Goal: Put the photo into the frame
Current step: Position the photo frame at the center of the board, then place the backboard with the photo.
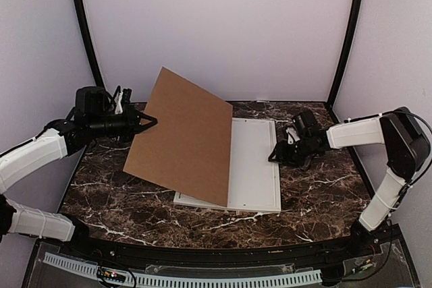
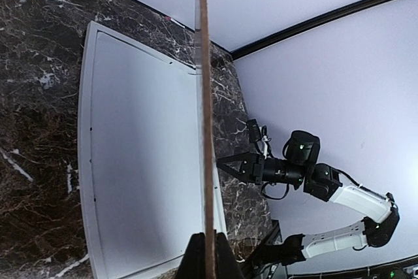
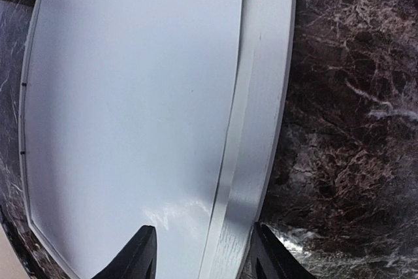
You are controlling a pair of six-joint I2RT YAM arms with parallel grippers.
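left end effector point(image 1: 150, 123) pinches cardboard point(image 1: 185, 136), tilted up over frame point(image 1: 260, 166); right end effector point(image 3: 204, 253) spread astride frame's right rail. looks like backing-removal step; next: park cardboard, get photo (not in view).

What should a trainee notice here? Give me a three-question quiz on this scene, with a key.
1. True or false: the cardboard sheet lies flat on the table.
2. The right gripper has its fingers: A apart, at the right-hand rail of the frame; B clamped on the sheet; C out of view.
3. Which gripper holds the sheet?

Key: 1 false, it is held up at a tilt over the frame. 2 A. 3 the left gripper.
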